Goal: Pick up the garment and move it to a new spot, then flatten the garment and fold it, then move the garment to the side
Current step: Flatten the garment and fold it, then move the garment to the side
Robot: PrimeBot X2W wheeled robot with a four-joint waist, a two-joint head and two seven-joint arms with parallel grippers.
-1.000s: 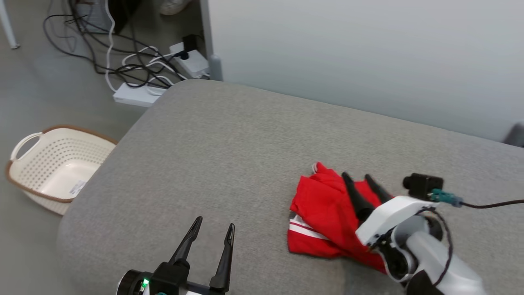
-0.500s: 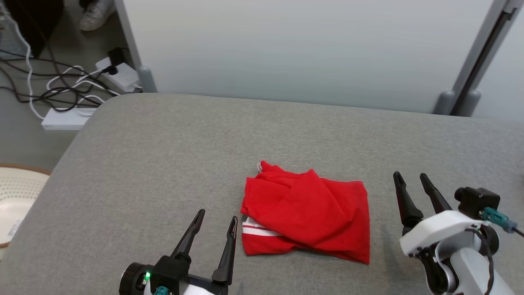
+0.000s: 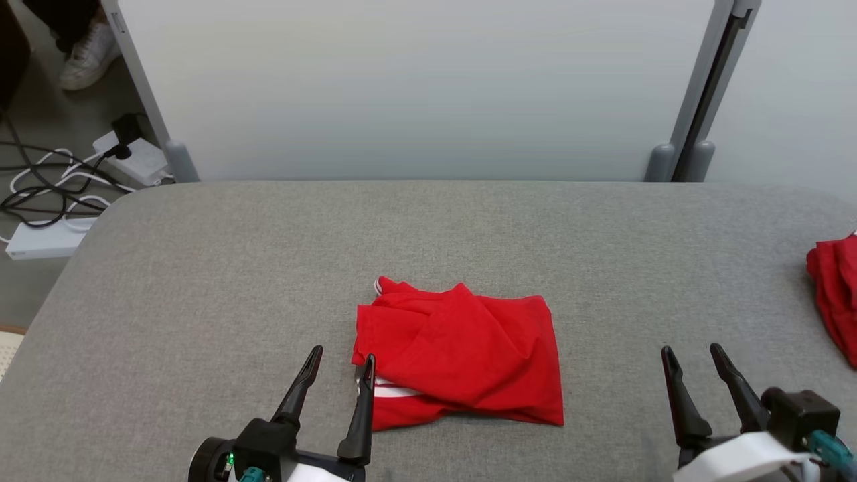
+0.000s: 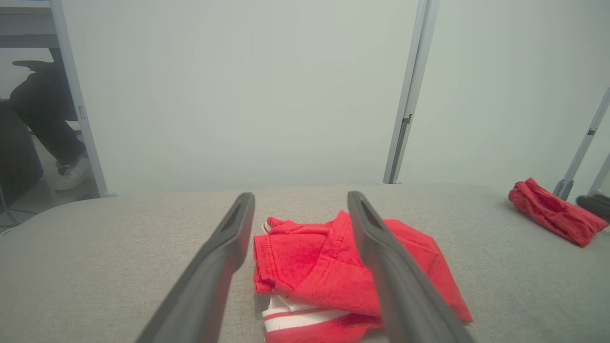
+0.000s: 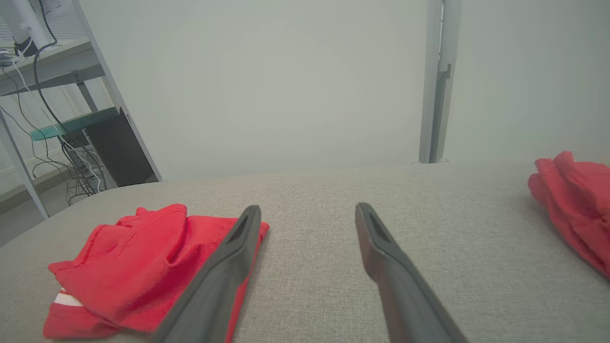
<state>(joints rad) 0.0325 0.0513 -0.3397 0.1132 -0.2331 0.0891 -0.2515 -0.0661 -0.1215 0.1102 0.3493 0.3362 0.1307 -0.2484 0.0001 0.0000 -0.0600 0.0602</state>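
The garment (image 3: 462, 351) is red with white stripes at one hem and lies folded and loose at the middle of the grey padded table (image 3: 268, 268). My left gripper (image 3: 342, 356) stands open at its near left corner, its right fingertip just at the cloth's edge. In the left wrist view the garment (image 4: 295, 252) lies between and beyond the open left gripper (image 4: 300, 197). My right gripper (image 3: 689, 350) is open and apart from the garment, to its right. The right wrist view has the garment (image 5: 138, 257) to the left of the open right gripper (image 5: 307, 208).
A second red cloth (image 3: 837, 294) lies bunched at the table's right edge. Cables and power strips (image 3: 40, 237) lie on the floor at the left, with a person's shoe (image 3: 87, 57) beyond. A pale partition with a grey post (image 3: 696, 100) backs the table.
The head camera has swung right, so the basket has almost left the view. My right gripper has drawn back off the garment to its right. The garment lies where it was.
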